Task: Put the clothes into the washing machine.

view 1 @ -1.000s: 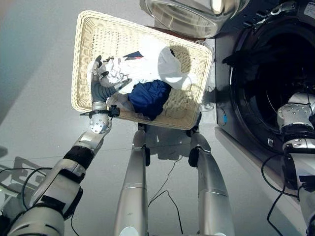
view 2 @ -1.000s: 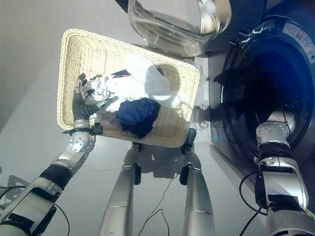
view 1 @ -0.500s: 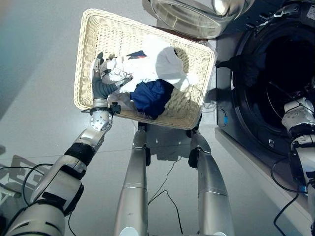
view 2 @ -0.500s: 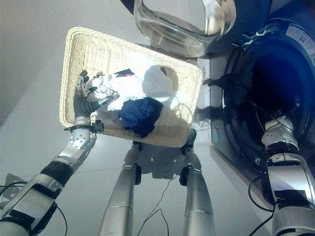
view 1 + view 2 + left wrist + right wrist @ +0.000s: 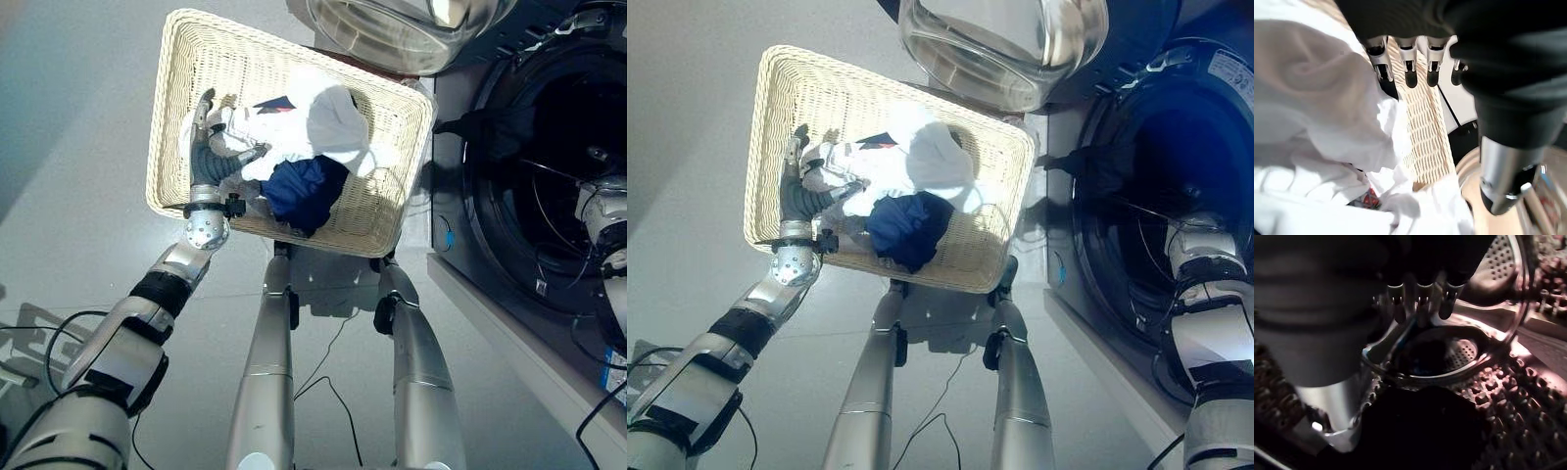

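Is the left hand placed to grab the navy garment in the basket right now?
Probably not: the left hand is already inside the wicker basket, but on the white clothes, with the navy garment uncovered right beside it.

No legible text or labels.

pale grey floor [image 5: 78,117], smooth, sunlit in part. blue tag [image 5: 448,236] on the grey front panel [image 5: 460,264], low beside the round opening.
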